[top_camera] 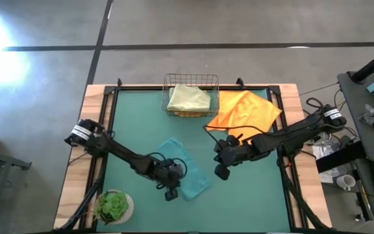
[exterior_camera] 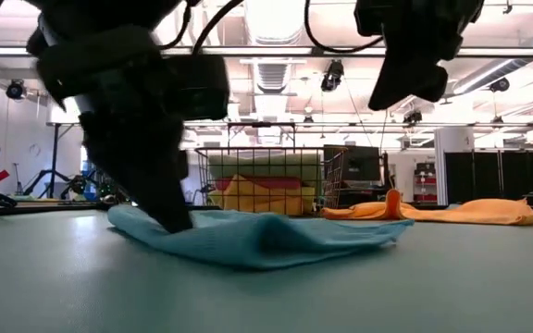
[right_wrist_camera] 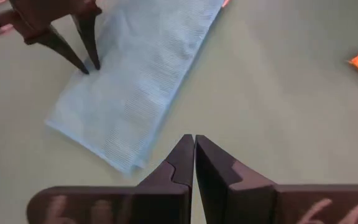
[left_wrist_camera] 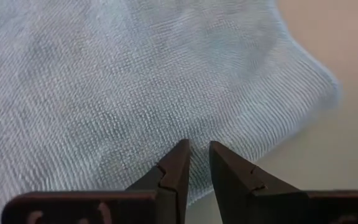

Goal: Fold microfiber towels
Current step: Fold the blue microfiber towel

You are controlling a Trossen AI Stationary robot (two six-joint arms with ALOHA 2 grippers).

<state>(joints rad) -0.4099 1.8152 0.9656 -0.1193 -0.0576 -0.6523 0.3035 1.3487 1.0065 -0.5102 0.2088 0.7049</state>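
- While the left gripper (left_wrist_camera: 196, 155) presses down on the teal towel (top_camera: 186, 170), its 2 dark tapered fingers sit slightly apart, tips on the cloth; can't tell if any fabric is pinched.
- Teal towel: folded into a long strip, fine woven-rib texture, lying on the green table mat (top_camera: 252, 201) near the front.
- Right gripper (right_wrist_camera: 194, 149): fingers pressed together, holding nothing, hovering above the mat beside the towel.
- Orange towel (top_camera: 245, 110): spread loose beside the wire basket (top_camera: 191, 78).
- Pale green towel (top_camera: 188, 97) folded in the basket.
- No readable labels.
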